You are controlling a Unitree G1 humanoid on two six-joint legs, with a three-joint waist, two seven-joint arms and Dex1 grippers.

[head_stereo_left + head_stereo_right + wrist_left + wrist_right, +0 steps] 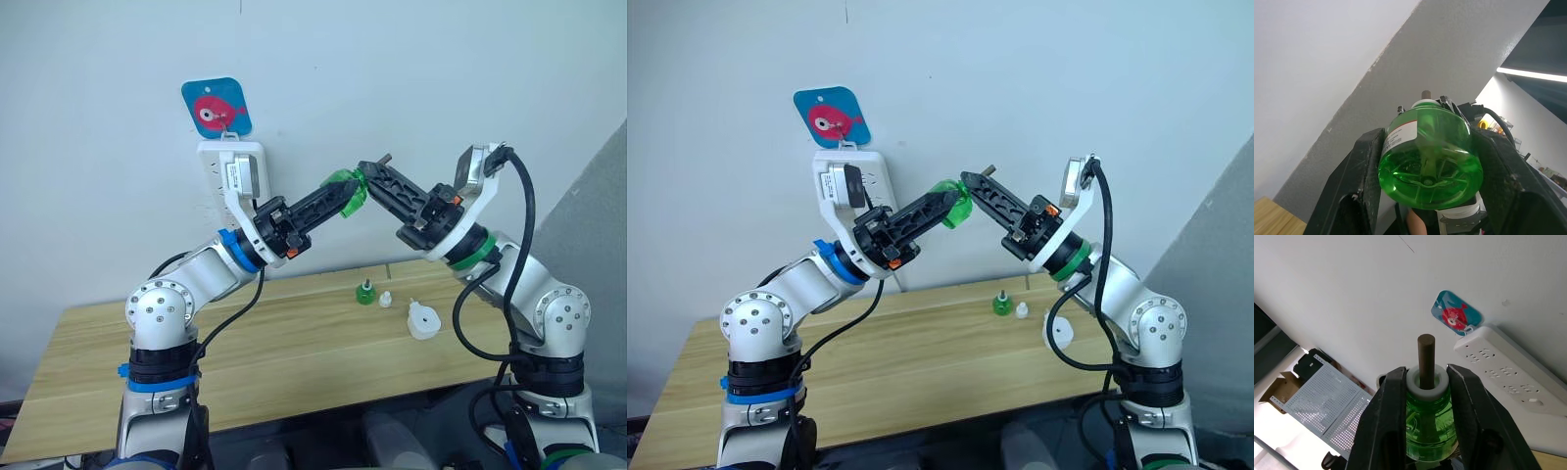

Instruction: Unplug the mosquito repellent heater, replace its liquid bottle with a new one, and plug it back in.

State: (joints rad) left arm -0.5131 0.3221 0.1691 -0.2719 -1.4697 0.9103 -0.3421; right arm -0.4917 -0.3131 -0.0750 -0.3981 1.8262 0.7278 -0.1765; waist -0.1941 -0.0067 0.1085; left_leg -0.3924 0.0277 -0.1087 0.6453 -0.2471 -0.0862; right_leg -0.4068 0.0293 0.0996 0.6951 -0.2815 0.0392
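While both end effectors meet in mid-air in front of the wall, you've got the green bottle (345,189) pinched from two ends. The left end effector (338,199) is clamped across the bottle's wide body, and the right end effector (1425,396) is closed on the white collar at its neck, with the brown wick (1425,360) poking out between the fingers.

That bottle looks like light, thin, smooth plastic, so expect it to slip if you squeeze the rounded body alone. The collar is the stiffer hold. Stay off the wick; it looks thin enough to snap.

The heater (423,320) sits on the counter (245,362), unplugged, well below your arms. Near it stand another green bottle (364,292) and a small white cap (386,300). The heater is small, rigid and rounded: take it by its sides, away from the prongs. The power strip (1513,369) hangs on the wall behind.
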